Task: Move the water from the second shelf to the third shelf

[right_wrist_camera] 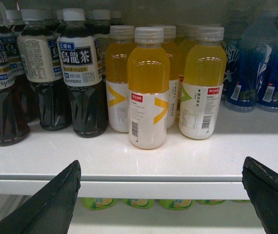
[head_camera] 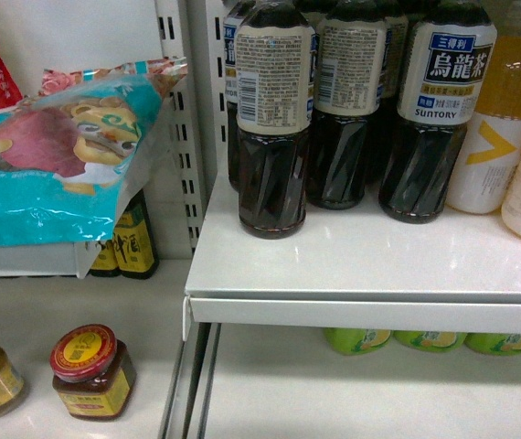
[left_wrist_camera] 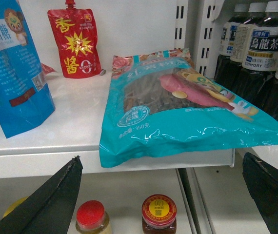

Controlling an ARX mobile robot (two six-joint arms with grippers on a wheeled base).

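1. Dark fingers (left_wrist_camera: 46,204) of the left gripper (left_wrist_camera: 161,157) are framing the bottom corners of the left wrist view. They are standing wide apart with nothing between them.
2. Matching fingers (right_wrist_camera: 270,190) of the right gripper (right_wrist_camera: 162,161) are likewise spreading wide in the right wrist view, and are gripping nothing.
3. Just beyond the left gripper, a teal snack bag (left_wrist_camera: 188,122) is lying flat on a white shelf (left_wrist_camera: 70,122), with its front edge overhanging the shelf lip.
4. Below that lip, two red-lidded jars (left_wrist_camera: 159,214) are standing side by side on the next level down.
5. Further back on the same shelf, a blue pouch (left_wrist_camera: 12,73) is standing upright at the left. A red spouted pouch (left_wrist_camera: 75,44) is leaning against the back wall.
6. Ahead of the right gripper, yellow drink bottles (right_wrist_camera: 148,87) are standing on the neighbouring shelf (right_wrist_camera: 178,156), one of them ahead of the rest.
7. Dark oolong tea bottles (right_wrist_camera: 83,83) are standing in rows just to the left of the yellow ones.
8. Green packages (right_wrist_camera: 139,202) are showing under that shelf.
9. Farthest back at the right, blue-labelled bottles (right_wrist_camera: 256,73) are standing near the rear wall. They are too blurred to read, so I cannot tell what they hold.
10. As for the water, no bottle with a dark green label is showing in any of the three views.
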